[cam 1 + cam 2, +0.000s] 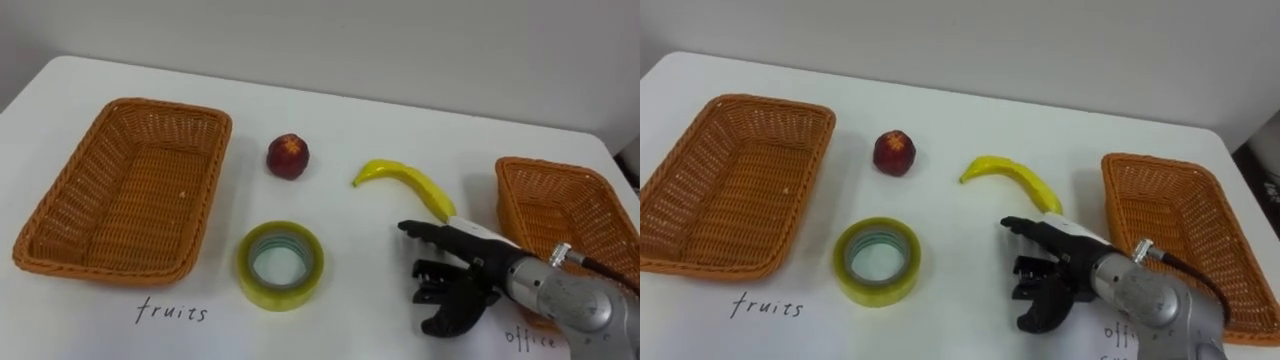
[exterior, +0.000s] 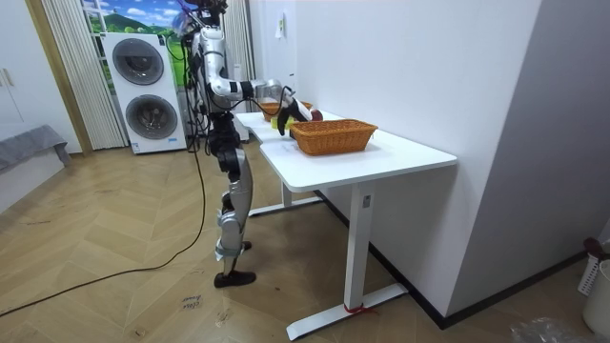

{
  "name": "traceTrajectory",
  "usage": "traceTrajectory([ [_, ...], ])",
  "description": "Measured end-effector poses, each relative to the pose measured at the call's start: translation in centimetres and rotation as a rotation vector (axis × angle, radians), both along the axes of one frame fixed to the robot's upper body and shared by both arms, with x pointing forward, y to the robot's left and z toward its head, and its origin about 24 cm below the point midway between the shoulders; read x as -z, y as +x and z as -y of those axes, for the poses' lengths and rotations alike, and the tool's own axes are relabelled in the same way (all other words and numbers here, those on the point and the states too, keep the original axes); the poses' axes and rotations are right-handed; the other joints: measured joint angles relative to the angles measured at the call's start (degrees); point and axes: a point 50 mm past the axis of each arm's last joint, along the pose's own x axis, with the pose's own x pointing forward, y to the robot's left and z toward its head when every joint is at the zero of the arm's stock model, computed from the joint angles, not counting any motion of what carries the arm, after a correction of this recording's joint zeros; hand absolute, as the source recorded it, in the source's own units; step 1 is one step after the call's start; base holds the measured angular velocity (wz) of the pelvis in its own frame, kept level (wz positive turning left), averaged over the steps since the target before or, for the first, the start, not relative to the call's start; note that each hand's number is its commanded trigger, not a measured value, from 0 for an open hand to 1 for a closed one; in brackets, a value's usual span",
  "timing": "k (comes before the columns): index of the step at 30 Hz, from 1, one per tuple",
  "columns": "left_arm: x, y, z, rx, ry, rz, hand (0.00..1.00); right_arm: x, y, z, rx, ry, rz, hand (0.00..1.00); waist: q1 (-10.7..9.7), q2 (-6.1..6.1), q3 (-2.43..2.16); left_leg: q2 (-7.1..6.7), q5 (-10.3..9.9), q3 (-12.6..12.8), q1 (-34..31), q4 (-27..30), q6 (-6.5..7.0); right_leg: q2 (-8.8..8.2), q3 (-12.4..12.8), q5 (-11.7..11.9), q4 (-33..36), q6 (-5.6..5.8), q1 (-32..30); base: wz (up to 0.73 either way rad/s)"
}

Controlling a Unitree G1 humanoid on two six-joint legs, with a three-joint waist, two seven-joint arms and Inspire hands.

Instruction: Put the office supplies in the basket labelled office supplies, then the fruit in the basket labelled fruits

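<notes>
Seemingly reaching — right hand (image 1: 455, 275), fingers (image 1: 422, 233) loosely apart (empty), just beside the curved yellow banana (image 1: 408, 180); next, clamp round the black stapler.

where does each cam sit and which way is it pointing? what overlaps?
Left eye view: on the head, looking down at the table with fruits basket, office basket, banana and tape roll; right hand and forearm enter lower right.
Right eye view: same head, beside the first; same scene, same hand.
Room view: in the room off the robot's right, looking along the table; whole standing robot, washing machines behind.
Shared: all three see the table and fruits basket.
</notes>
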Motion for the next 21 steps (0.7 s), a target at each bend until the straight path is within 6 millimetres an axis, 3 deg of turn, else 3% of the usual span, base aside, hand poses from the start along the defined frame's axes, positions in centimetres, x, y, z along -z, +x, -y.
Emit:
traceTrajectory([
  [21, -0.1, -0.3, -0.3, -0.016, 0.010, -0.009, 0.00, -0.3, 0.0, 1.5, 0.054, -0.071, -0.004, 0.00, -0.01, -0.19, 0.17, 0.02, 0.00, 0.06, 0.09, -0.79, 0.00, 0.08, 0.05, 0.00, 0.03, 0.00, -0.24, 0.00],
])
